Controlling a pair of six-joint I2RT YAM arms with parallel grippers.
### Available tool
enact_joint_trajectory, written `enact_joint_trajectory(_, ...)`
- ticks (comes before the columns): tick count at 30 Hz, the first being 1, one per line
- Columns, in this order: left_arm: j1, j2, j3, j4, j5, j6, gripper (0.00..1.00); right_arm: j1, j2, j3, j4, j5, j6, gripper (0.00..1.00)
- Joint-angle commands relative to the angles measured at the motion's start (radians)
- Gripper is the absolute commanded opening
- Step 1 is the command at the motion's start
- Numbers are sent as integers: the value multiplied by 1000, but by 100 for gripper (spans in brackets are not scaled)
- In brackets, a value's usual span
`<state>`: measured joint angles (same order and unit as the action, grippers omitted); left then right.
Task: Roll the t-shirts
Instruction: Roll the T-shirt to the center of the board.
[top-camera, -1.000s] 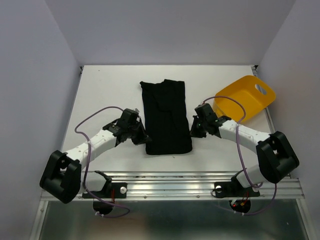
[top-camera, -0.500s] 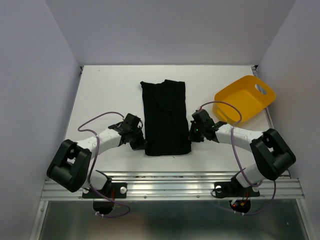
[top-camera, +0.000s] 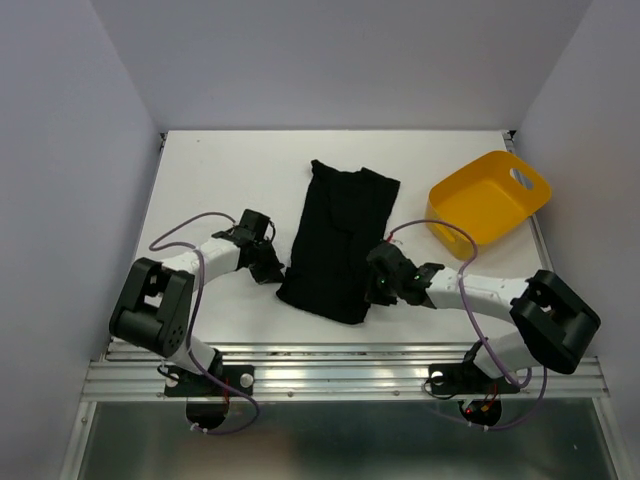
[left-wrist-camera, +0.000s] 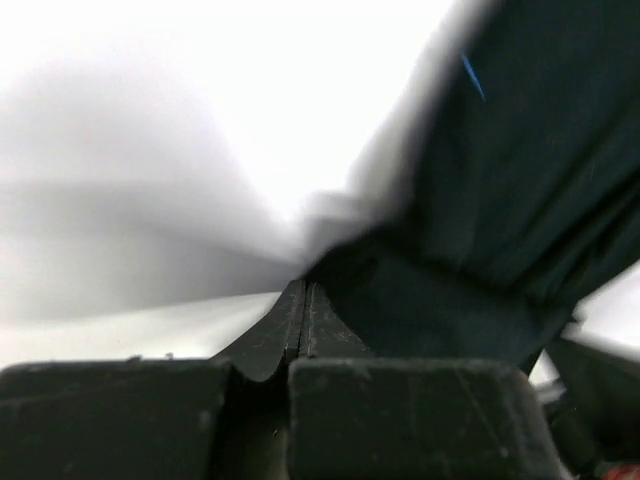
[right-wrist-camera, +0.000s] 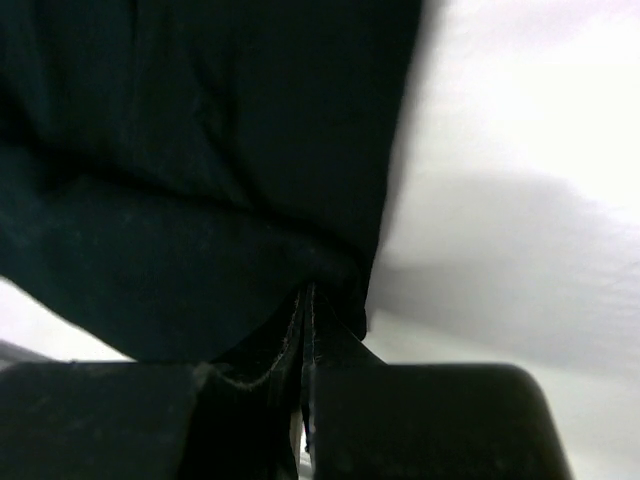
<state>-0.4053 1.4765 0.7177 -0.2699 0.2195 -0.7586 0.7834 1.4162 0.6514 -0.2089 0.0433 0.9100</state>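
One black t-shirt (top-camera: 340, 235), folded into a long strip, lies slanted on the white table, its far end leaning right. My left gripper (top-camera: 276, 272) is at its near left corner and my right gripper (top-camera: 373, 292) at its near right corner. In the left wrist view the fingertips (left-wrist-camera: 303, 287) are pressed together where the dark t-shirt (left-wrist-camera: 500, 180) bunches against them. The right wrist view shows the same: tips (right-wrist-camera: 306, 290) closed, with the t-shirt (right-wrist-camera: 200, 150) puckered over them. Both grippers are shut on the near hem.
A yellow plastic tub (top-camera: 485, 200) sits tilted at the table's right side, close beyond the right arm. White walls enclose the table (top-camera: 220, 180) on three sides. A metal rail runs along the near edge.
The t-shirt has swung from straight to slanted: its far end went right, its near end left and toward me. The right gripper came nearer; the left shifted slightly to the left. Both stayed shut.
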Motion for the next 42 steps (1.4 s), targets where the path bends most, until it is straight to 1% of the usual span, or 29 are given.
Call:
enact_joint_trajectory(1, 51, 96, 98, 9, -115, 73, 0, 108, 4, 0, -3, 32, 105, 1)
enact_joint_trajectory(3, 51, 157, 208, -27, -138, 99, 0, 148, 27, 68, -56, 70, 96, 1)
enact_joint_trajectory(4, 51, 157, 209, -44, -152, 108, 0, 148, 32, 94, -57, 87, 84, 1)
enact_joint_trajectory(5, 56, 169, 260, -64, -166, 125, 0, 157, 30, 143, -101, 110, 72, 1)
enact_joint_trajectory(7, 78, 157, 308, -113, -205, 142, 0, 157, 15, 184, -157, 180, 24, 5)
enact_joint_trajectory(8, 91, 148, 351, -130, -207, 151, 0, 157, 7, 204, -174, 206, 6, 10)
enact_joint_trajectory(9, 106, 136, 371, -146, -244, 160, 0, 157, 3, 229, -196, 228, -44, 13)
enact_joint_trajectory(10, 141, 110, 408, -178, -264, 179, 0, 157, 6, 285, -243, 268, -72, 18)
enact_joint_trajectory(12, 178, 81, 440, -213, -258, 211, 0, 166, 33, 374, -286, 318, -161, 23)
enact_joint_trajectory(13, 213, 49, 465, -224, -255, 219, 0, 180, 47, 405, -320, 329, -196, 32)
enact_joint_trajectory(14, 232, 32, 476, -232, -250, 225, 0, 189, 65, 436, -334, 334, -232, 37)
enact_joint_trajectory(15, 250, 15, 485, -238, -243, 234, 0, 201, 85, 467, -345, 334, -314, 41)
enact_joint_trajectory(16, 269, -16, 494, -256, -229, 245, 0, 220, 128, 525, -365, 343, -354, 44)
enact_joint_trajectory(17, 304, -45, 508, -273, -221, 248, 0, 268, 148, 553, -375, 389, -420, 50)
enact_joint_trajectory(18, 319, -45, 512, -273, -221, 252, 0, 296, 170, 574, -376, 389, -460, 54)
enact_joint_trajectory(19, 336, -74, 509, -282, -180, 255, 0, 350, 208, 609, -374, 436, -495, 58)
enact_joint_trajectory(20, 364, -88, 506, -285, -171, 257, 0, 375, 230, 625, -371, 458, -569, 60)
enact_joint_trajectory(21, 376, -102, 500, -288, -155, 257, 0, 398, 248, 639, -366, 502, -601, 62)
enact_joint_trajectory(24, 398, -146, 471, -298, -141, 262, 0, 477, 329, 683, -363, 573, -696, 69)
enact_joint_trajectory(25, 398, -156, 462, -301, -141, 263, 0, 493, 348, 691, -362, 611, -713, 70)
enact_joint_trajectory(26, 433, -169, 441, -299, -141, 265, 0, 508, 365, 697, -357, 625, -730, 71)
enact_joint_trajectory(28, 445, -179, 421, -299, -128, 269, 0, 545, 406, 714, -354, 653, -761, 74)
enact_joint_trajectory(32, 471, -188, 382, -301, -117, 281, 0, 579, 449, 718, -342, 662, -789, 78)
enact_joint_trajectory(35, 473, -200, 355, -290, -111, 280, 0, 599, 472, 700, -325, 655, -789, 78)
enact_joint_trajectory(38, 476, -205, 324, -278, -103, 272, 0, 599, 477, 650, -269, 656, -793, 79)
enact_joint_trajectory(42, 477, -205, 299, -258, -74, 269, 0, 599, 497, 602, -219, 717, -806, 78)
